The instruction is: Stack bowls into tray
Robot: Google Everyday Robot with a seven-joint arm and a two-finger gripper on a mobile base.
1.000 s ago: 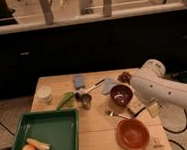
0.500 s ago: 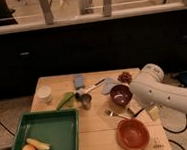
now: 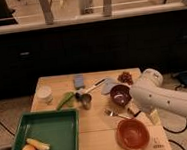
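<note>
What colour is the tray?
The tray is dark green, camera view; gripper hidden behind the white arm.

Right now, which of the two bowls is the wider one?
The orange-red bowl at the table's near edge; the maroon bowl behind it is smaller and darker. The gripper is hidden behind the white arm.

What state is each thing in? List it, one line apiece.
Small dark maroon-brown round bowl: upright on the wooden table, unstacked.
Wide orange-red round bowl: upright on the table, unstacked.
Large dark-green rectangular plastic tray: holds food, no bowls.
Small metal cup: upright.
Small white cup: upright.
Gripper: open, hidden behind the white robot arm, beside the maroon bowl.
</note>
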